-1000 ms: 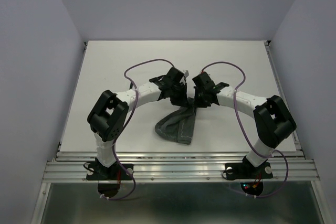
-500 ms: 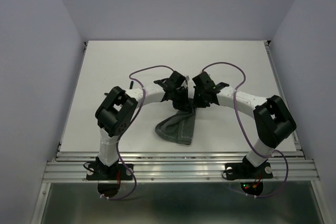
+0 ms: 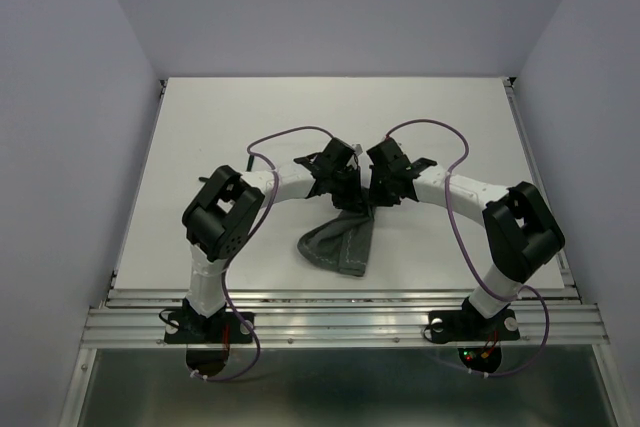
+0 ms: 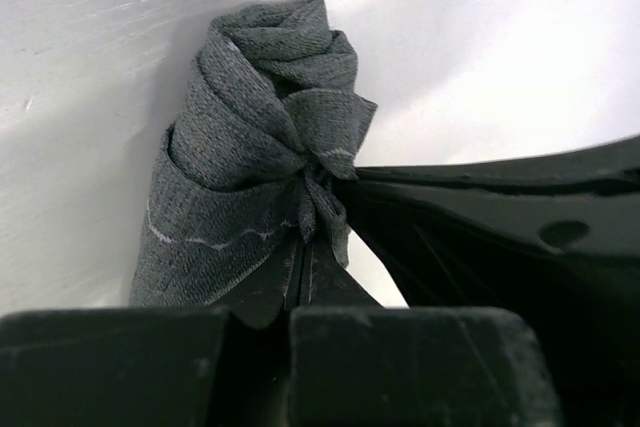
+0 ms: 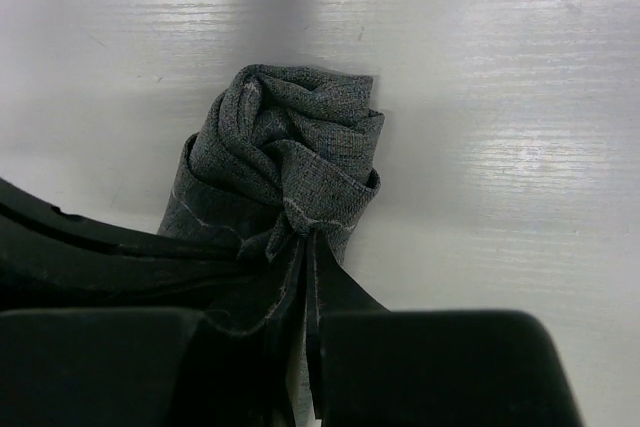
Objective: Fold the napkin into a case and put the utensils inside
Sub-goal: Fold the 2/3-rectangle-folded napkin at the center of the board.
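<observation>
Left hand [image 4: 305,252] shifted nearer right hand [image 5: 310,247]; both pinch one napkin [image 4: 260,137].

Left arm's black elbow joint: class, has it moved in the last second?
Yes. The left arm's black elbow joint shifted right, away from the white table's left edge.

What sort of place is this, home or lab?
Probably a lab test cell: white table boxed in by plain pale walls, left arm and right arm bolted to an aluminium rail, one napkin.
</observation>
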Controlling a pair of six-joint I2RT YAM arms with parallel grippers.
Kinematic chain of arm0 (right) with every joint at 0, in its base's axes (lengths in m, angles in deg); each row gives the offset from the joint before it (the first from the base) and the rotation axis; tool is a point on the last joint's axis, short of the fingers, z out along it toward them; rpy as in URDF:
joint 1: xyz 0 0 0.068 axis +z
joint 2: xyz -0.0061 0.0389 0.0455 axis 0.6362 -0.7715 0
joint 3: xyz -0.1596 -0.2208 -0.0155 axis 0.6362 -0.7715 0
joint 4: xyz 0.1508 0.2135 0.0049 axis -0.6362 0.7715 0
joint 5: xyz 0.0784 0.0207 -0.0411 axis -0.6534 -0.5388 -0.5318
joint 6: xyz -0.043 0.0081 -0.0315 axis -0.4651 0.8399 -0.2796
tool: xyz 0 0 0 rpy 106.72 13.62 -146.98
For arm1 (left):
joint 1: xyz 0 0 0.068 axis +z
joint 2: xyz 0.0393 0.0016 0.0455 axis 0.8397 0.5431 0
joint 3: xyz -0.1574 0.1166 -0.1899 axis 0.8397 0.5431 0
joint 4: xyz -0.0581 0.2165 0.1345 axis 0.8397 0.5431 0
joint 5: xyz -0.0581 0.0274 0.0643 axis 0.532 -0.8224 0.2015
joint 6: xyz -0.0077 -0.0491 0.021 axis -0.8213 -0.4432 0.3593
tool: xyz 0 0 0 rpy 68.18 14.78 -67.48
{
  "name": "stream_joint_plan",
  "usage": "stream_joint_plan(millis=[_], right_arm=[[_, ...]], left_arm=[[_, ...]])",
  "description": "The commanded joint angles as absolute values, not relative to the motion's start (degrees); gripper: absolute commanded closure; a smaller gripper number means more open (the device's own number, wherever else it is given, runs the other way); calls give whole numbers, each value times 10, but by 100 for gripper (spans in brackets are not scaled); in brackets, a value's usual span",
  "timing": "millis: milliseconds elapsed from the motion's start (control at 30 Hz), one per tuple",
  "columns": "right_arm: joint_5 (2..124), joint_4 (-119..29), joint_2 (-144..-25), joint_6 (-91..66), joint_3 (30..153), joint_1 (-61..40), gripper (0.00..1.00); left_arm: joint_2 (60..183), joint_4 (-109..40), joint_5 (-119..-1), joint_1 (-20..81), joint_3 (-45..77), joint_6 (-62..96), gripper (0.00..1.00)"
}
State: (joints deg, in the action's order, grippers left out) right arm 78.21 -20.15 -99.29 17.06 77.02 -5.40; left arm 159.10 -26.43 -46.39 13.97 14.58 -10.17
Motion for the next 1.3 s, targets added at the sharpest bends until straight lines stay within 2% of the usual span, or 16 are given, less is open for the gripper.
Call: stream_joint_plan(millis=[0,167,300,533,967,1067,1267], right_arm=[[784,-223,-977,178,774,-56,93],[781,-223,-977,179,774,-56,94],[780,-224,-975,180,773,-56,94],[769,-228,-971,184,771,-56,94],[744,-239,-953,212,740,-56,94],[740,-242,-949,217,735,-56,94],[737,-243,-946,223,733,-56,94]], left_arm=[[1531,-319,-457,133,157,-119,100],[1547,-319,-448,133,151,-132,100],[1549,-339,-443,132,154,-139,87],[1553,-338,-454,132,153,-143,73],[1571,-341,-476,124,142,-160,72],[1571,-344,-482,124,142,-167,67],[1579,-344,-484,118,143,-168,67]])
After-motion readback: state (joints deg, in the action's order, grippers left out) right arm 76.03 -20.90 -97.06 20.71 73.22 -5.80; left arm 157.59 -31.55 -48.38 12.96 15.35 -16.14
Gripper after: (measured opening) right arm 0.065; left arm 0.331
